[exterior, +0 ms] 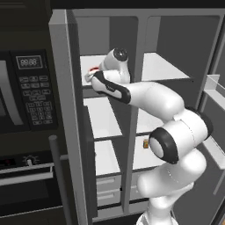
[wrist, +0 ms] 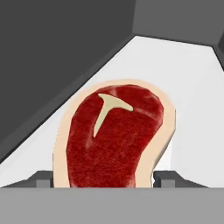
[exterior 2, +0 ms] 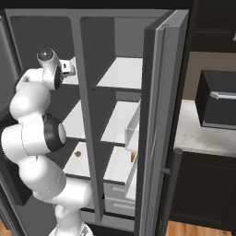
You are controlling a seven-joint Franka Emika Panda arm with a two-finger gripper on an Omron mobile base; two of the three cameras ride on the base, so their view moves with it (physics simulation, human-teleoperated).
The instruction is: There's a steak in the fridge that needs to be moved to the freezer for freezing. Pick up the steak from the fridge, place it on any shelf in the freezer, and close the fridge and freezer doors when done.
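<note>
The steak (wrist: 114,140), a red slab with a pale fat rim, stands between my two fingertips (wrist: 43,180), and my gripper (wrist: 105,179) is shut on it. It hangs just above the white top shelf (wrist: 192,87) of the freezer, close to the grey left wall. In the left base view a red sliver of the steak (exterior: 93,69) shows at the gripper (exterior: 90,75), inside the narrower left compartment over its top shelf (exterior: 88,61). The hand (exterior 2: 68,67) reaches into that compartment. The freezer door (exterior: 61,110) and the fridge door (exterior 2: 159,115) both stand open.
A small amber item (exterior: 145,143) sits on a lower shelf of the fridge. A black microwave with keypad (exterior: 33,88) and an oven (exterior: 26,184) stand left of the freezer door. Clear bins (exterior: 213,85) line the fridge door. A marble counter (exterior 2: 203,131) lies to the right.
</note>
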